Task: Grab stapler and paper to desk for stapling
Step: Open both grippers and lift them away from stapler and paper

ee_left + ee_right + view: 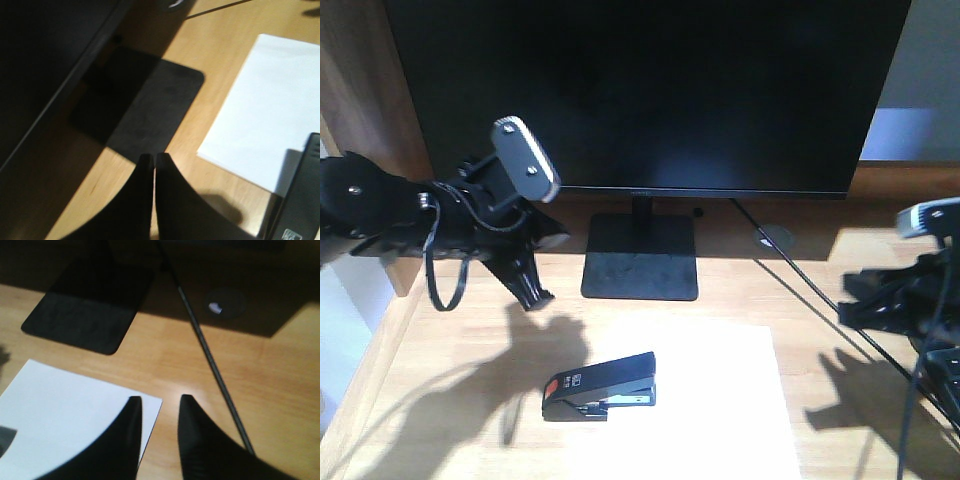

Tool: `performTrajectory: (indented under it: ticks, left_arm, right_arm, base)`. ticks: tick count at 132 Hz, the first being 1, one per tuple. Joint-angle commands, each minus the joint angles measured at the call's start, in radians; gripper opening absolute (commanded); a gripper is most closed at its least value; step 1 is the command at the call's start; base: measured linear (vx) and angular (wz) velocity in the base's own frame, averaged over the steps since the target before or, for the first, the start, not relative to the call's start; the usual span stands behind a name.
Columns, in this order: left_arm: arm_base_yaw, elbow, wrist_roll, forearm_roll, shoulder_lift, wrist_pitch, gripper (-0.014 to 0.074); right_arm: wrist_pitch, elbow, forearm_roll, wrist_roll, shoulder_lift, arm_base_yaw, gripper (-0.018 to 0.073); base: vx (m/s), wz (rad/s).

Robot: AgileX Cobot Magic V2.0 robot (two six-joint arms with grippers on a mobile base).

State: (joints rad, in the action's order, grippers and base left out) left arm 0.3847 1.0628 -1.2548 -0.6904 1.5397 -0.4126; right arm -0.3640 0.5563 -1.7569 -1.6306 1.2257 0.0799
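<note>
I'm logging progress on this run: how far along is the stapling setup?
Fetching looks done: the paper lies flat on the desk with the stapler resting on it. Nothing is in hand: the left claw is shut and empty, the right claw open above the paper's edge. The stapling itself appears left.

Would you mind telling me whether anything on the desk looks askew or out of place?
Nothing stands out. The paper lies flat on the desk, the stapler rests on its left part, and both grippers, left and right, hang clear of them.
</note>
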Motion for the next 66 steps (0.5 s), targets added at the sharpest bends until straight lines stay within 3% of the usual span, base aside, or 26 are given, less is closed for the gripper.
performTrajectory:
  ticks: [1,8,15,18,19,27,37,47,66]
  left_arm:
    - [0.002,0.018,0.276,0.195,-0.075,0.058,-0.0006]
    - [0.002,0.018,0.418,0.311,-0.090,0.058,-0.0006]
    - [0.002,0.018,0.614,0.475,-0.109,0.051,-0.0006]
    - [0.002,0.018,0.658,0.533,-0.115,0.046,-0.0006]
    - [0.002,0.018,0.722,0.571,-0.118,0.042,-0.0006]
    - [0.002,0.018,0.883,0.730,-0.135,0.026,-0.0006]
    - [0.002,0.018,1.065,0.865,-0.166,0.009,-0.0006]
    - [0.002,0.008,1.131,0.914,-0.207,0.029,-0.0006]
    - [0.002,-0.082,1.133,0.906,-0.321,0.179,-0.0006]
  right_arm:
    - [0.041,0.020,-0.013,0.003,-0.090,0.000,-0.0017]
    - [0.051,0.020,-0.013,0.003,-0.129,0.000,-0.0013]
    - [0.057,0.020,-0.013,0.002,-0.170,0.000,-0.0008]
    - [0.059,0.020,-0.013,0.002,-0.183,0.000,-0.0008]
    - [0.060,0.020,-0.013,0.002,-0.187,0.000,-0.0007]
    - [0.062,0.020,-0.013,0.002,-0.228,0.000,-0.0007]
    - [0.062,0.020,-0.012,-0.002,-0.278,0.000,-0.0007]
    - [0.062,0.020,-0.011,-0.033,-0.334,0.000,-0.0007]
    - [0.074,0.016,-0.026,-0.092,-0.431,0.000,-0.0006]
  base:
    - [0.00,0.00]
    - [0.00,0.00]
    - [0.00,0.00]
    - [0.00,0.00]
    - [0.00,0.00]
    - [0.00,0.00]
    - [0.00,0.00]
    - [0.00,0.00]
    - [0.00,0.00]
